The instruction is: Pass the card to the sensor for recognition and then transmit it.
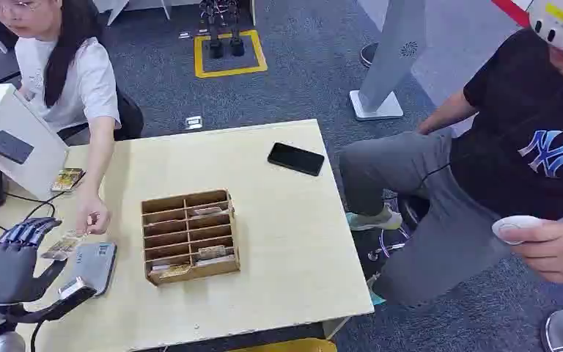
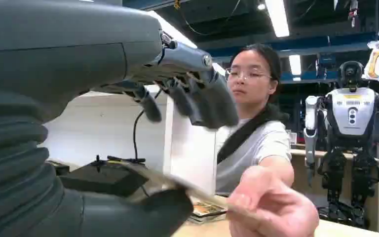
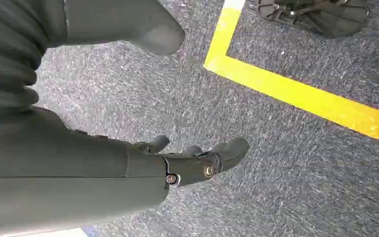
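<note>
The light wooden table (image 1: 278, 242) is carrying everything. At its middle a wooden divider box (image 1: 189, 236) is sitting, its compartments holding several cards, and this box is serving as the landmark. Beyond the box toward the far edge, a black phone (image 1: 295, 158) is lying flat. To the box's left a grey sensor pad (image 1: 94, 264) is resting on the table, just beside it. Farther left and toward the back, a white slanted stand (image 1: 22, 136) with a dark panel is standing, with a few cards (image 1: 67, 178) lying at its foot.

The left hand (image 1: 16, 260) is hovering left of the sensor pad, its fingers (image 2: 207, 101) spread above and its thumb below. The card (image 1: 61, 246) is lying between the left hand and a person's hand (image 1: 92, 219), left of the box and by the sensor pad's far left corner; the person is pinching its far end, and I cannot tell whether the robot's thumb is pressing on it.

The right hand (image 3: 192, 160) is hanging over grey carpet beside yellow floor tape (image 3: 296, 91), fingers slightly bent, holding nothing.
</note>
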`<act>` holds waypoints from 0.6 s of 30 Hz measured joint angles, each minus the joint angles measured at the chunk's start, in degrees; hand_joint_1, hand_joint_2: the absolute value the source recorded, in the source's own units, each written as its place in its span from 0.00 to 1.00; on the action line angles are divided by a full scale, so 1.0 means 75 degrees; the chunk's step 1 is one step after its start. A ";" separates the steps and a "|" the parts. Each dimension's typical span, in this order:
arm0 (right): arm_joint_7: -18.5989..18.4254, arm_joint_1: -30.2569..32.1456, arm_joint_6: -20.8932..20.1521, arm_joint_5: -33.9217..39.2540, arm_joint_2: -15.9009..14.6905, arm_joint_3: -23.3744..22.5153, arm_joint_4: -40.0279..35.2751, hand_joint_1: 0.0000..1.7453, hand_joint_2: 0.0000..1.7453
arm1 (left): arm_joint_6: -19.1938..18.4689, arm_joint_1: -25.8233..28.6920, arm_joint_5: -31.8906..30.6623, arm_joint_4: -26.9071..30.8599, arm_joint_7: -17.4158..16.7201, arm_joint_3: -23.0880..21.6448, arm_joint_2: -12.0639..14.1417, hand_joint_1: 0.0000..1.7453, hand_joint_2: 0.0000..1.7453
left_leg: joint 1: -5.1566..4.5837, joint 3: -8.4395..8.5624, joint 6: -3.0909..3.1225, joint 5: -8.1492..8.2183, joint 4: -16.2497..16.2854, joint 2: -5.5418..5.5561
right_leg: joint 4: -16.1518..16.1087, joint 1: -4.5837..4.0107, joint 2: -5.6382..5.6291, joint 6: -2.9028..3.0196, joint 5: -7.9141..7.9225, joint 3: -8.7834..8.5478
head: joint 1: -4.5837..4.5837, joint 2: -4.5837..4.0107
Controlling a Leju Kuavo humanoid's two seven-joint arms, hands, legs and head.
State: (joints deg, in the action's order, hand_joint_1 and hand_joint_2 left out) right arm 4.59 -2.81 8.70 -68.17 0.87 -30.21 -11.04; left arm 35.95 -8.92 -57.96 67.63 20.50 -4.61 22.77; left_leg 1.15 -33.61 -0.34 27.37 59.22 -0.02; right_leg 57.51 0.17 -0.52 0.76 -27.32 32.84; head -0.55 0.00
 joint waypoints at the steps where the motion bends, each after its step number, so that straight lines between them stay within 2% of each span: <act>1: 0.0000 -0.0001 0.0006 -0.0021 0.0000 -0.0003 0.0000 0.00 1.00 | -0.0009 0.0000 0.0018 0.0000 0.0012 0.0003 0.0000 0.99 1.00 | 0.0000 0.0000 0.0000 0.0000 0.0000 0.0000 | 0.0000 0.0000 0.0000 0.0000 0.0000 0.0000 | 0.0000 0.0000; 6: 0.0003 -0.0004 0.0020 -0.0021 0.0003 -0.0029 0.0000 0.00 1.00 | -0.0029 -0.0006 0.0058 0.0000 0.0012 0.0003 0.0000 1.00 1.00 | 0.0000 0.0000 0.0000 0.0000 0.0000 0.0000 | 0.0000 0.0000 0.0000 0.0000 0.0000 0.0000 | 0.0000 0.0000; 7: 0.0003 -0.0005 0.0020 -0.0021 0.0003 -0.0038 0.0000 0.00 1.00 | -0.0029 -0.0008 0.0061 0.0000 0.0012 0.0003 0.0000 0.93 1.00 | 0.0000 0.0001 0.0000 0.0000 0.0000 0.0000 | 0.0000 0.0000 0.0000 0.0000 0.0000 0.0000 | 0.0000 0.0000; 10: 0.0003 -0.0007 0.0020 -0.0021 0.0003 -0.0044 0.0000 0.00 1.00 | -0.0032 -0.0008 0.0064 0.0000 0.0012 0.0009 0.0000 0.88 1.00 | 0.0000 0.0000 0.0000 0.0000 0.0000 0.0000 | 0.0000 0.0000 -0.0001 0.0000 0.0000 0.0000 | 0.0000 0.0000; 16: -0.0003 -0.0007 0.0032 -0.0027 0.0003 -0.0047 0.0000 0.00 1.00 | -0.0044 -0.0007 0.0082 0.0000 0.0012 0.0020 0.0000 0.91 1.00 | 0.0000 0.0000 0.0000 0.0000 0.0000 0.0000 | 0.0000 0.0000 0.0000 0.0000 0.0000 0.0000 | 0.0000 0.0000; 17: -0.0003 -0.0007 0.0032 -0.0027 0.0003 -0.0047 0.0000 0.00 1.00 | -0.0044 -0.0006 0.0082 -0.0003 0.0012 0.0020 0.0000 1.00 1.00 | 0.0000 0.0000 0.0000 0.0000 0.0000 0.0000 | 0.0000 0.0000 0.0000 0.0000 0.0000 0.0000 | 0.0000 0.0000; 18: 0.0000 -0.0007 0.0041 -0.0027 0.0003 -0.0047 0.0000 0.00 1.00 | -0.0044 -0.0006 0.0082 -0.0003 0.0012 0.0020 0.0000 1.00 1.00 | 0.0000 0.0000 0.0000 0.0000 0.0000 0.0000 | 0.0000 0.0000 0.0000 0.0000 0.0000 0.0000 | 0.0000 0.0000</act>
State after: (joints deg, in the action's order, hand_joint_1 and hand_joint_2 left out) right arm 4.59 -2.87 9.01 -68.37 0.90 -30.56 -11.04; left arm 35.63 -8.96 -57.35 67.60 20.59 -4.46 22.77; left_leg 1.15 -33.61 -0.34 27.37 59.22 -0.02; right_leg 57.51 0.17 -0.52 0.76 -27.32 32.84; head -0.55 0.00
